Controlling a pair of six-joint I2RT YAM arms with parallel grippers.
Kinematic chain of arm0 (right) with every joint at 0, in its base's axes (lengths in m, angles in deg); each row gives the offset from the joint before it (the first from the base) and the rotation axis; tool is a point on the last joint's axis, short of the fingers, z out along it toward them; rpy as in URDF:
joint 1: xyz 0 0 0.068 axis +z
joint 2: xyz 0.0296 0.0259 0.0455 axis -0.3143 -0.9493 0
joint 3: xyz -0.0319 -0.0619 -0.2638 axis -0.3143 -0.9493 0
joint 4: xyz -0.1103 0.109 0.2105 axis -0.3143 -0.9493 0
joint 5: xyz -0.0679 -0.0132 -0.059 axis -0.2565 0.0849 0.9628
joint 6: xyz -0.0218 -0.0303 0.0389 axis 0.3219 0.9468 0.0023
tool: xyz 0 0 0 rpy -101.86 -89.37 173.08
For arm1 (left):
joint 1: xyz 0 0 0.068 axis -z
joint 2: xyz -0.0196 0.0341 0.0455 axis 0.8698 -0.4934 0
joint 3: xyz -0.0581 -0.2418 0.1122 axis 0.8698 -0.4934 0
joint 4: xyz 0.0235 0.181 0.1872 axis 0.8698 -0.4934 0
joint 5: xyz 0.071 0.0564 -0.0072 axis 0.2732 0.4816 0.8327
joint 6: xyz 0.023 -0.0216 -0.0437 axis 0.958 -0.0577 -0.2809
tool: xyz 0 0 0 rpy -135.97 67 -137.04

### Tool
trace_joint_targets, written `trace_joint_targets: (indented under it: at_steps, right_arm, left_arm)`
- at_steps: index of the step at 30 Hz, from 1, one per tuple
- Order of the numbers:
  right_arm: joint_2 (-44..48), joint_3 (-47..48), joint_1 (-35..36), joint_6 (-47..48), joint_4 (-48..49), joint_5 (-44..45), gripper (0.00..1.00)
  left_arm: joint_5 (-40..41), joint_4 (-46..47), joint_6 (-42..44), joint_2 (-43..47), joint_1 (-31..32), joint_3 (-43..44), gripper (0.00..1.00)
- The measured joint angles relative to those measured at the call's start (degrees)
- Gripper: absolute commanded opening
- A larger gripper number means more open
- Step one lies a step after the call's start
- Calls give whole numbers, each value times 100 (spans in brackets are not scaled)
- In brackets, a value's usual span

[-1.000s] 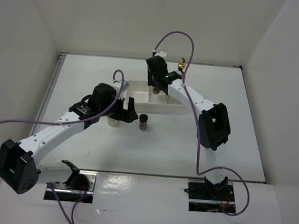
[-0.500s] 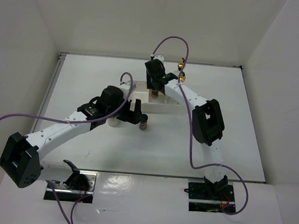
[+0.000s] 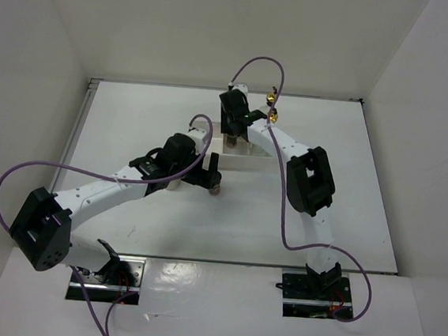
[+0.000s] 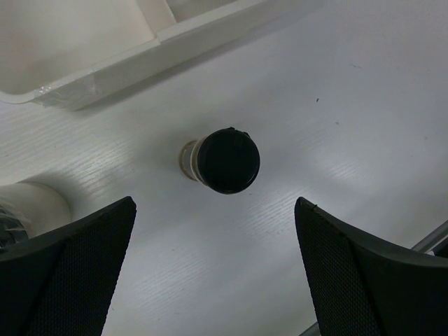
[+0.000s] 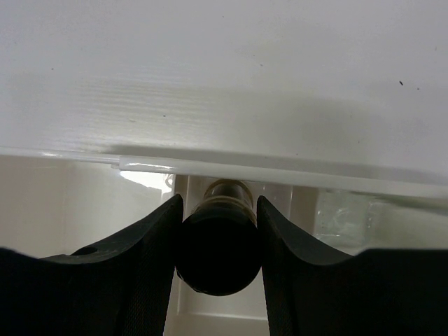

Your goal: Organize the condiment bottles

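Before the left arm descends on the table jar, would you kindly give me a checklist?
1. Left gripper wide open: ok.
2. Small dark jar upright between its fingers: ok.
3. Whitish jar clear of the finger beside it: cannot tell.
4. White tray clear of the descent: ok.
5. Right gripper shut on second dark jar: ok.
6. Second dark jar resting in the tray: cannot tell.

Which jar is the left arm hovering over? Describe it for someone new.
Find the white tray. Just off its near wall, on the table, a small black-capped jar stands under the open left end effector. It is slimmer than the squat whitish jar beside it.
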Motion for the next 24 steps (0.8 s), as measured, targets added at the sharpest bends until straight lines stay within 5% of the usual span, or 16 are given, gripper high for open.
trace_joint_targets:
  at_steps: [14, 24]
  right_arm:
    - [-20, -13, -35, -116, 24, -15, 85]
    - [190, 11, -146, -254, -37, -17, 93]
  left_arm:
    - [103, 238, 0, -264, 15, -7, 100]
    - [116, 382, 0, -463, 122, -7, 100]
